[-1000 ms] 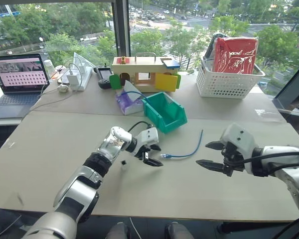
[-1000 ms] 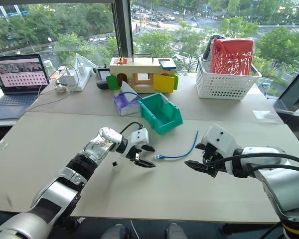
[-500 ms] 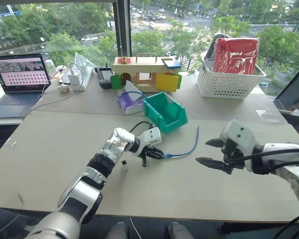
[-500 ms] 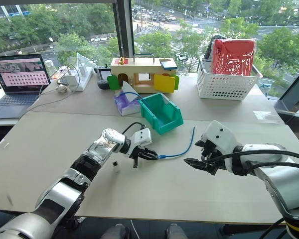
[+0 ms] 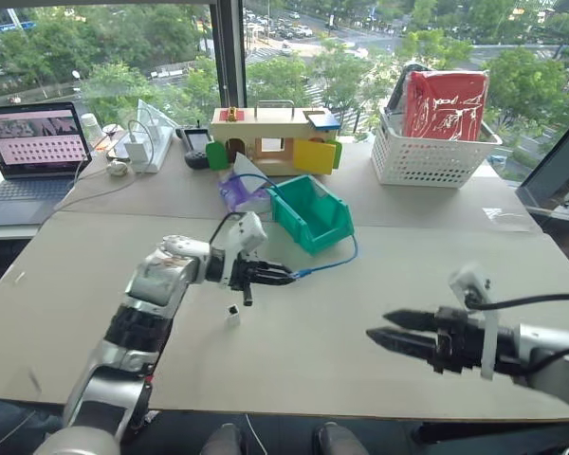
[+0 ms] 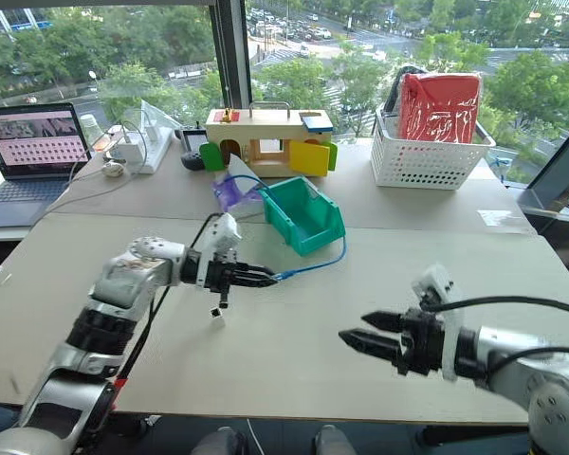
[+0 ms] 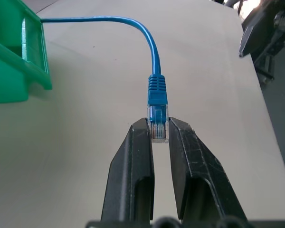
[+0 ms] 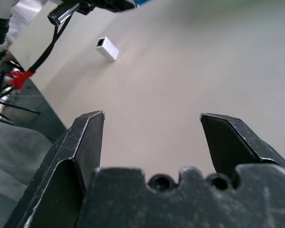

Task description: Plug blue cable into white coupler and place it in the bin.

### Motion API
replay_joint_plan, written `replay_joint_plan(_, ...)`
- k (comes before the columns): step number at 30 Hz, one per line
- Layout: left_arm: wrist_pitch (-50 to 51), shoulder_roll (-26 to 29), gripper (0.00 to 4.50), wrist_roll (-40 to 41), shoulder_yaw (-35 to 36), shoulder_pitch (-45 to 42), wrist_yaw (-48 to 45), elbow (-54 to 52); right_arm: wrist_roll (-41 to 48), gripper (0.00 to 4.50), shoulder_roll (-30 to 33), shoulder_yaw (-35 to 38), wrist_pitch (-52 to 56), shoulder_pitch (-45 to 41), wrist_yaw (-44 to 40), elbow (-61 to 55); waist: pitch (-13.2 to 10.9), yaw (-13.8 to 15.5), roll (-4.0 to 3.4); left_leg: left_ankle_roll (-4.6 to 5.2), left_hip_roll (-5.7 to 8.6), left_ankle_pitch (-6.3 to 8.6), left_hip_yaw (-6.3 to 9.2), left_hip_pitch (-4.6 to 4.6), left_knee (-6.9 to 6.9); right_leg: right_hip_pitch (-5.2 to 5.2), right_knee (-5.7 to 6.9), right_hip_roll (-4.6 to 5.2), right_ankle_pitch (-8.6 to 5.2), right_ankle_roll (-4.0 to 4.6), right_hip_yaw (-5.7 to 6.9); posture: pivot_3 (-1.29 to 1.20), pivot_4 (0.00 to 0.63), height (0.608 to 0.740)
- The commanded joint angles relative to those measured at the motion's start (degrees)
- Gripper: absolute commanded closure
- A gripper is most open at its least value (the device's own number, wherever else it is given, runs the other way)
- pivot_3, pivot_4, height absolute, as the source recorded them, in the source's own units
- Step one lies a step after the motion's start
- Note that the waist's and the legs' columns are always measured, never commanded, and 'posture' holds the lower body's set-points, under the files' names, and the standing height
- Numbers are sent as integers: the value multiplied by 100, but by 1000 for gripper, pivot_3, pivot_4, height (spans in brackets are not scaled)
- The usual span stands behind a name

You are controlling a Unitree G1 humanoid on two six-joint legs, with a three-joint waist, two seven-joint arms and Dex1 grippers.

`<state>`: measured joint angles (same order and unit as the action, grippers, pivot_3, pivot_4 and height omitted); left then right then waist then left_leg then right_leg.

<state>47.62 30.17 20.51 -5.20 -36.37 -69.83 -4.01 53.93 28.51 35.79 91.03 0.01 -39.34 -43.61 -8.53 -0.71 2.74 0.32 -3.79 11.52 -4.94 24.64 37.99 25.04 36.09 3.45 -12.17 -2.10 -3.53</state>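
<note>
Plug of the blue cable (image 7: 157,95) sits pinched in the left end effector (image 7: 159,137); right end effector (image 5: 384,336) gapes empty, white coupler (image 5: 233,310) below the left one.

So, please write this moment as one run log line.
left gripper: shut on cable plug, lifted | right gripper: open, empty | coupler: loose on table | bin: empty

**Item count on the surface**

Two blue cables (image 5: 327,266). One white coupler (image 5: 233,311). One teal bin (image 5: 312,212). One white lattice basket (image 5: 436,156). One laptop (image 5: 33,152). One wooden toy house (image 5: 270,140). Two grippers: left (image 5: 286,278), right (image 5: 377,327).
</note>
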Motion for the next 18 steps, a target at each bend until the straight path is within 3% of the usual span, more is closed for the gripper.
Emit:
replay_joint_plan(1, 403, -52, 4446, 662, 326, 210, 298, -981, 433, 739, -1000, 496, 147, -90, 1002, -81, 0, -4, 0, -1, 0, -2, 0, -1, 3, -3, 2, 0, 0, 0, -2, 0, 150, 740)
replay_joint_plan(6, 420, -320, 4446, 1063, 457, 514, 864, -1595, 1299, 739, -2620, 819, 147, -638, 2542, -127, 1, -46, -9, -3, 1, -20, 8, -15, 6, -8, 2, -12, -1, -7, -12, 0, 150, 740)
replay_joint_plan(10, 88, -486, 4446, 947, 307, 742, 1335, -1890, 2512, 739, -3389, 408, -736, -402, 4433, -103, 4, -53, -15, -4, -3, -20, 20, -26, -2, -12, 10, -23, -2, -1, -15, 0, 150, 740)
replay_joint_plan(14, -180, -572, 4446, 869, 164, 1079, 1680, -2075, 3805, 739, -3142, -637, -1887, 185, 5979, -229, 4, -61, -15, -4, 6, -19, 19, -20, -11, -16, -4, -13, 4, 13, -16, 0, 150, 740)
replay_joint_plan(18, -417, -466, 4446, 753, -11, 1328, 1819, -2084, 4626, 739, -2643, -1548, -3029, 480, 6966, -335, 4, -136, -15, -4, 8, -19, 19, -16, -12, -14, -6, -9, 2, 11, -16, 0, 150, 740)
